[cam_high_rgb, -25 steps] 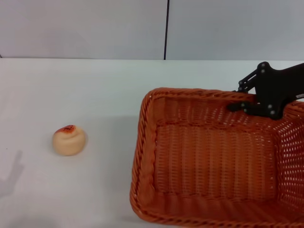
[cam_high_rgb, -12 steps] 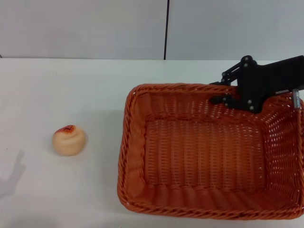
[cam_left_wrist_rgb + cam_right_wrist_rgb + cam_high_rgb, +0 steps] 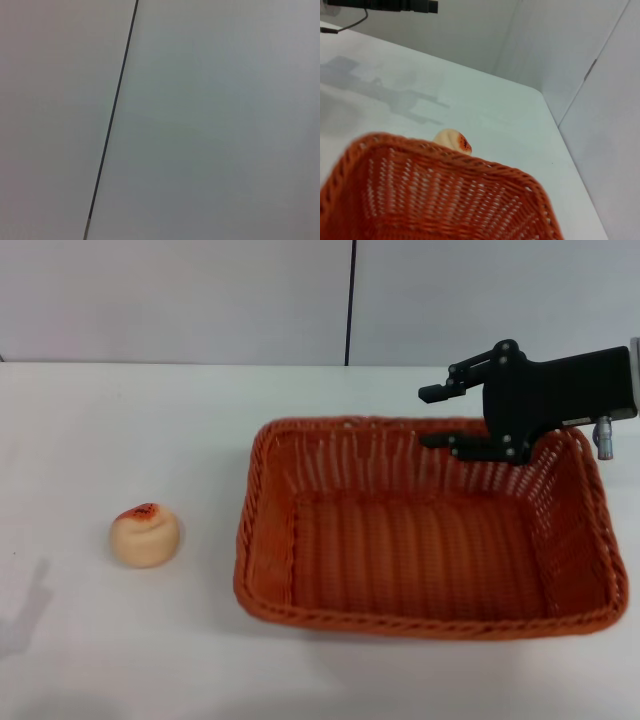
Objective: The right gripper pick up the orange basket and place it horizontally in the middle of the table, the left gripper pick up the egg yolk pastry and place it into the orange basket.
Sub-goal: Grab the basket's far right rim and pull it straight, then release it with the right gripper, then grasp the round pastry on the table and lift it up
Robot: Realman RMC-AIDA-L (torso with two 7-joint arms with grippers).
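White and bare, the wide flat tabletop (image 3: pixel 130 640) runs back to a pale grey panelled wall (image 3: pixel 200 300) split by one dark seam. On it, the large rectangular orange-brown wicker basket (image 3: pixel 420 560) lies flat with its long side across my view, filling the middle and the 3 o'clock half of the head view. My right gripper (image 3: pixel 440 416), the black metal claw with linked finger bars and silver screws, is at the basket's far rim, toward 1 o'clock. Its fingers are parted, one above the braided edge and one just inside it, and as far as I can tell they clasp nothing. I judge the basket step to be at its end: it is set down and let go. The small round pale-beige egg yolk pastry (image 3: pixel 146 534) with its orange-red glazed top sits well apart at 9 o'clock, untouched on the table. My right wrist view shows it just beyond the basket's rim. My left gripper is at the top left of that view. Next, I reckon, my right arm should lift clear so that my left can come down over the pastry.
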